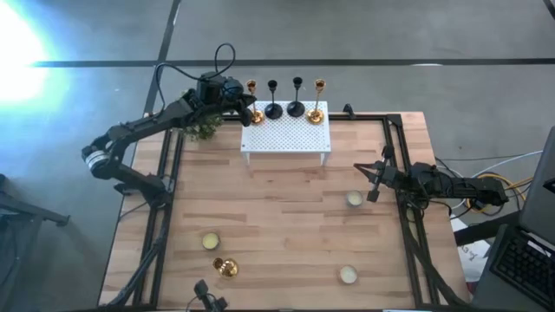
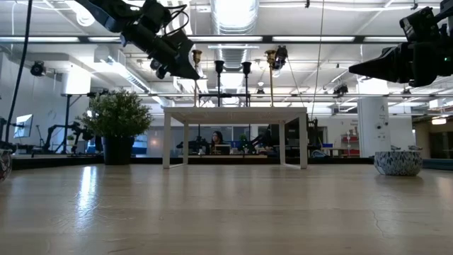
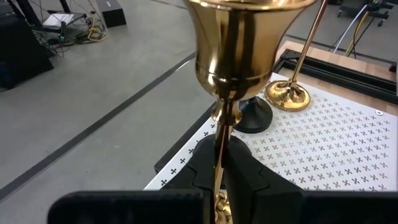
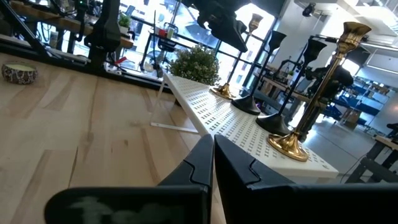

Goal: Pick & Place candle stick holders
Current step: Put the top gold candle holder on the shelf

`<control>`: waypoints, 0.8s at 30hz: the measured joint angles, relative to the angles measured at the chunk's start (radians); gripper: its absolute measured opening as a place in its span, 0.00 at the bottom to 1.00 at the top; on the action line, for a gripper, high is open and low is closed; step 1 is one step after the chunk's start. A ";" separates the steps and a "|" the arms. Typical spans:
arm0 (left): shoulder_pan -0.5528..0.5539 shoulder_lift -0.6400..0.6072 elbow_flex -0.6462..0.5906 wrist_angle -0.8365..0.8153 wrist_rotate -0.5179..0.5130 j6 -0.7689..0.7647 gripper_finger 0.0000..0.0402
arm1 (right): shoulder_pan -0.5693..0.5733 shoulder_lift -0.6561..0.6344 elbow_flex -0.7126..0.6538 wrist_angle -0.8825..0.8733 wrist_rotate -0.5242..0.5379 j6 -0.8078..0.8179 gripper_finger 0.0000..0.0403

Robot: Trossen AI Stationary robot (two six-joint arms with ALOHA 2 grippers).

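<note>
In the high view, a white perforated rack [image 1: 286, 134] was seen at the far middle of the wooden table [image 1: 277, 234]. Four candle stick holders stood along its far edge: a gold holder [image 1: 253, 102] at the left end, two black holders [image 1: 274, 100] [image 1: 297, 98] in the middle, and a second gold holder [image 1: 317, 102] at the right end. The left gripper [image 1: 246, 111] was placed at the left-end gold holder, beside a green potted plant [image 1: 203, 130]. A fifth gold holder [image 1: 225, 268] stood upright near the front edge. Three small round candles [image 1: 354, 199] [image 1: 210, 240] [image 1: 348, 275] were scattered over the table. The right gripper [image 1: 371, 180] was held above the table's right side, apart from the rack.

In the low view, the rack [image 2: 236, 134] was seen on its legs with the holders upright on top, and the left gripper [image 2: 185, 65] was set against the left gold holder [image 2: 197, 71]. The right gripper's own fingers could be made out there.

In the left wrist view, the slim stem of the gold holder [image 3: 233, 56] was clamped between the dark fingers [image 3: 249, 180], which were closed tightly on it above the rack.

In the right wrist view, the fingers [image 4: 233, 165] were pressed together with nothing between them, pointed toward the rack [image 4: 249, 130] and its holders.
</note>
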 joint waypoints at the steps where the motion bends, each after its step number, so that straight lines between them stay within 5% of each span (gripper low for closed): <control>1: 0.000 0.000 0.000 0.000 0.000 0.000 0.05 | 0.000 0.000 0.000 0.000 0.000 0.000 0.02; 24: 0.000 0.000 -0.002 -0.005 0.033 0.019 0.08 | 0.000 0.000 0.000 0.000 0.000 0.000 0.02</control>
